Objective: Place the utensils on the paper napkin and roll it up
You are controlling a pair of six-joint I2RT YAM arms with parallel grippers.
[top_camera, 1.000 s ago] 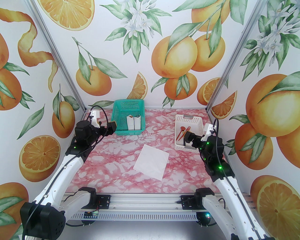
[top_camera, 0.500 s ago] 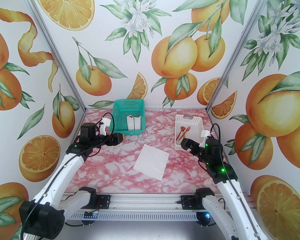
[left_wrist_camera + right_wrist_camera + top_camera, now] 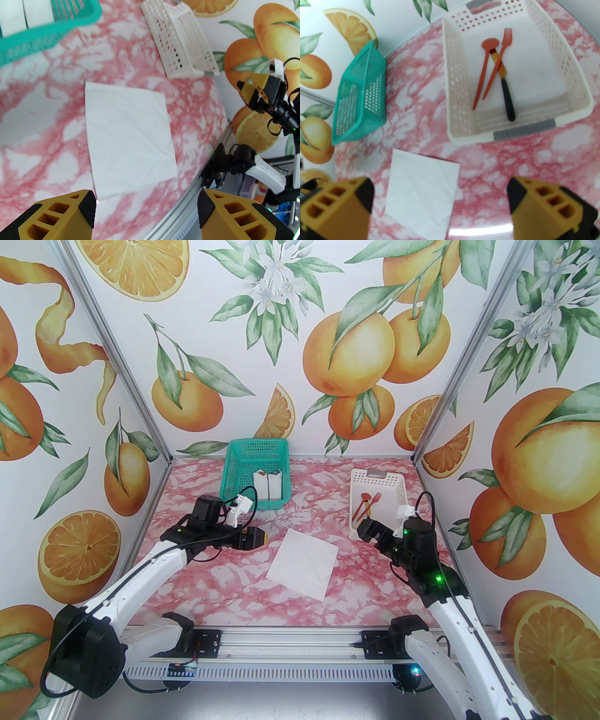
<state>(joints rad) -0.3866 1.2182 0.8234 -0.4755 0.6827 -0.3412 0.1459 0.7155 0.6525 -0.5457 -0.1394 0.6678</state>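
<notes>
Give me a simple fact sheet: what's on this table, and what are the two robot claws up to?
Napkin: white paper napkin lying flat mid-table, nothing on it
Utensils: orange spoon, orange fork and dark-handled knife, overlapping inside the white basket
Other container: teal basket holding two white wrapped bundles
Left arm: left gripper open, empty, by the napkin's left edge
Right arm: right gripper open, empty, near the white basket
Progress: no utensil moved yet
</notes>
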